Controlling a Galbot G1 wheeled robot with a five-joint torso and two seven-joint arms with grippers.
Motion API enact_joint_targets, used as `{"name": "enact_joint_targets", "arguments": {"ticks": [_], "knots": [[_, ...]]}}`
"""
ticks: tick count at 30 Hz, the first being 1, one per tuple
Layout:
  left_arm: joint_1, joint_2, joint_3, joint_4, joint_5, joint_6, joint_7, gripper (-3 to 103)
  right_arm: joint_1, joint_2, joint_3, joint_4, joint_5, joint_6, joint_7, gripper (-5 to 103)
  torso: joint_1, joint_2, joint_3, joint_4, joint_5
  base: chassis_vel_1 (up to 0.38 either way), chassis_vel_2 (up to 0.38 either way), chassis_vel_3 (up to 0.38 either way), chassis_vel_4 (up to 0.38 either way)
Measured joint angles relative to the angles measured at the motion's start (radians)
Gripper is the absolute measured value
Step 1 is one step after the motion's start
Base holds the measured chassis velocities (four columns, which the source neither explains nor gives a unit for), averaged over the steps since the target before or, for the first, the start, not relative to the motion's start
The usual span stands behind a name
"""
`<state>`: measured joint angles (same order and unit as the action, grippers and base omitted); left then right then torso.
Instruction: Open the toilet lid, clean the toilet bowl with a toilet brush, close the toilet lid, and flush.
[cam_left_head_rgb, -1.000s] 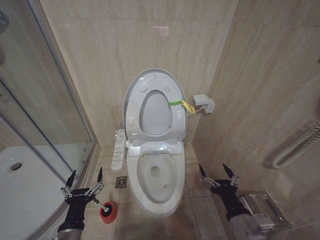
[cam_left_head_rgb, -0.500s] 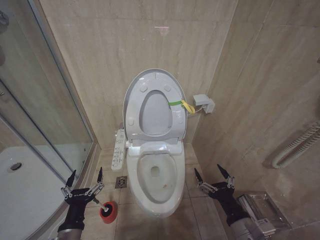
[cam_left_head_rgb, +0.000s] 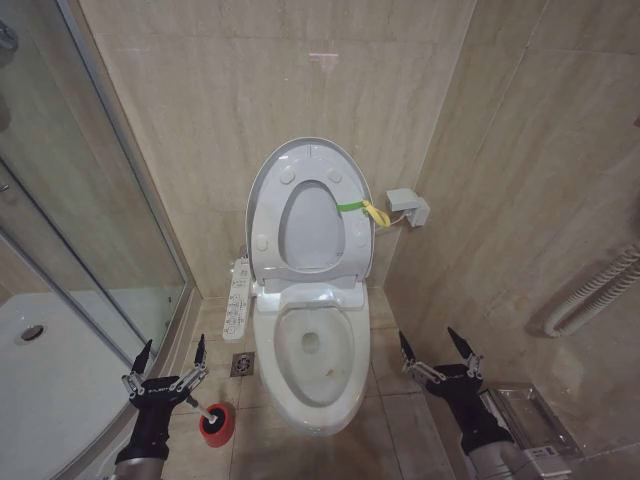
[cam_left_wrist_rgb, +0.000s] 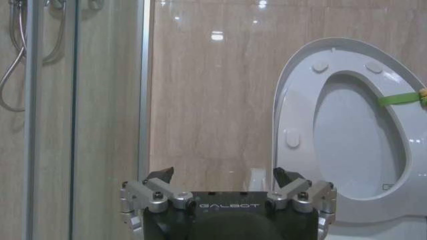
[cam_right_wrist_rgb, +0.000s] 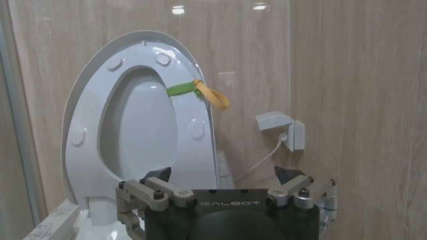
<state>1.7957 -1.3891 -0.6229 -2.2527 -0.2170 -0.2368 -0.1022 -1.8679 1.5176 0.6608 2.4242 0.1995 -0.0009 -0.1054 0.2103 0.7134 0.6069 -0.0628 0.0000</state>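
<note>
The toilet brush (cam_left_head_rgb: 205, 411) stands upright in its red cup, just right of the open left tool (cam_left_head_rgb: 167, 365); the open right tool (cam_left_head_rgb: 438, 350) is to the right of the toilet bowl (cam_left_head_rgb: 315, 350).

A small home-style bathroom. Beige marble-look tiles cover the walls (cam_left_head_rgb: 250, 90) and the floor (cam_left_head_rgb: 395, 420). A white toilet bowl (cam_left_head_rgb: 312, 400) stands against the back wall with its toilet lid (cam_left_head_rgb: 268, 190) raised. To one side is a glass shower enclosure (cam_left_head_rgb: 70, 220) with a white shower tray (cam_left_head_rgb: 60, 390) and a hanging shower hose (cam_left_wrist_rgb: 13, 55). A small floor drain (cam_left_head_rgb: 243, 364) sits beside the toilet, and a white ribbed hose (cam_left_head_rgb: 595, 290) runs along the other wall.
</note>
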Motion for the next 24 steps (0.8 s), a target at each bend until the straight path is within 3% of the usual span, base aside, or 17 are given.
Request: {"name": "enact_joint_targets", "arguments": {"ticks": [11,24], "knots": [[0.0,0.0,0.0,0.0,0.0,0.0,0.0,100,-0.039,-0.012,0.026,0.048,-0.005,0.017,0.03,100,0.0,0.0,0.0,0.0,0.0,0.0,0.0,0.0,0.0],[0.0,0.0,0.0,0.0,0.0,0.0,0.0,100,-0.066,-0.002,-0.009,0.057,-0.018,-0.004,-0.011,100,0.0,0.0,0.0,0.0,0.0,0.0,0.0,0.0,0.0]]}}
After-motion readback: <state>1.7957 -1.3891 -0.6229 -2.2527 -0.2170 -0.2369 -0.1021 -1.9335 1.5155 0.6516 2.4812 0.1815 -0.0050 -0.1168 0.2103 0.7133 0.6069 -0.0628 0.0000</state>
